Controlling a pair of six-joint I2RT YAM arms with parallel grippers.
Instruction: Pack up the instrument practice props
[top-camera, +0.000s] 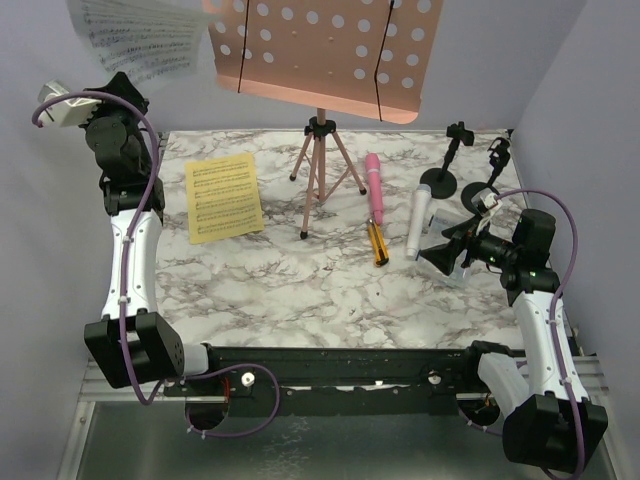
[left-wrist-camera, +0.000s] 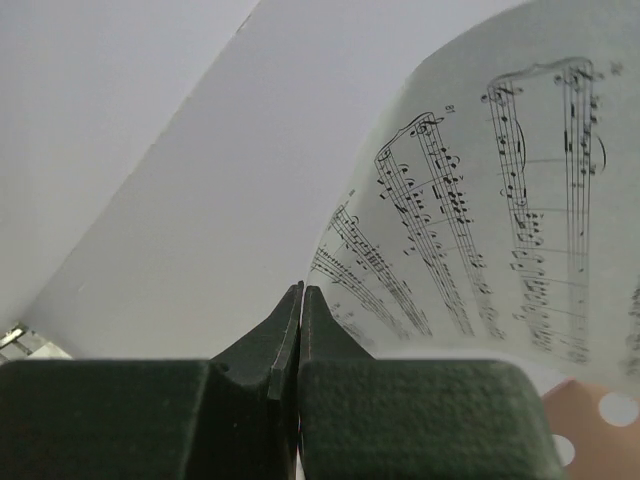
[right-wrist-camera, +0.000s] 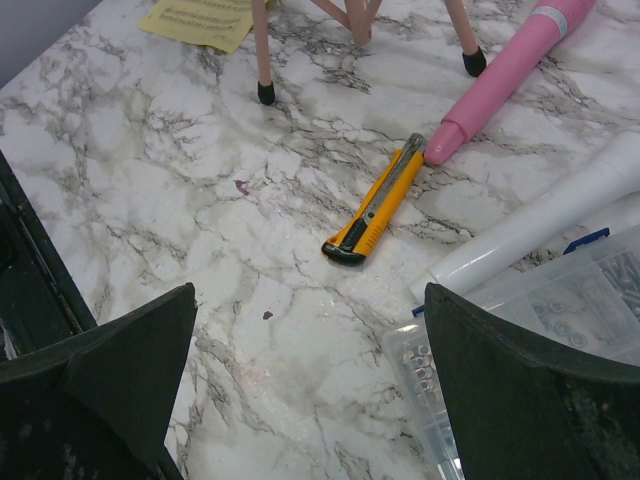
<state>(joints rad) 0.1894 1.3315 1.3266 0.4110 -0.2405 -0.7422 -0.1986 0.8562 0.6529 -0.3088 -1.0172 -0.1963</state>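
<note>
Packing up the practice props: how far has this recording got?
Done: nothing looks packed yet. In hand: the left pincer is shut on the white sheet-music page, held high; the right pincer is open and empty. Left: yellow page, pink music rack on its tripod, pink microphone, white microphone, one mic mount, the other mic mount.

Glossy marble-look table (top-camera: 300, 290); thin paper white page (left-wrist-camera: 480, 200); matt textured claw pads (left-wrist-camera: 400, 410).

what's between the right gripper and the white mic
The clear plastic box lies just ahead of the open right gripper, with the white microphone right behind it, so the box is partly in the way. The yellow cutter lies off to the side by the pink microphone, clear of that line.
</note>
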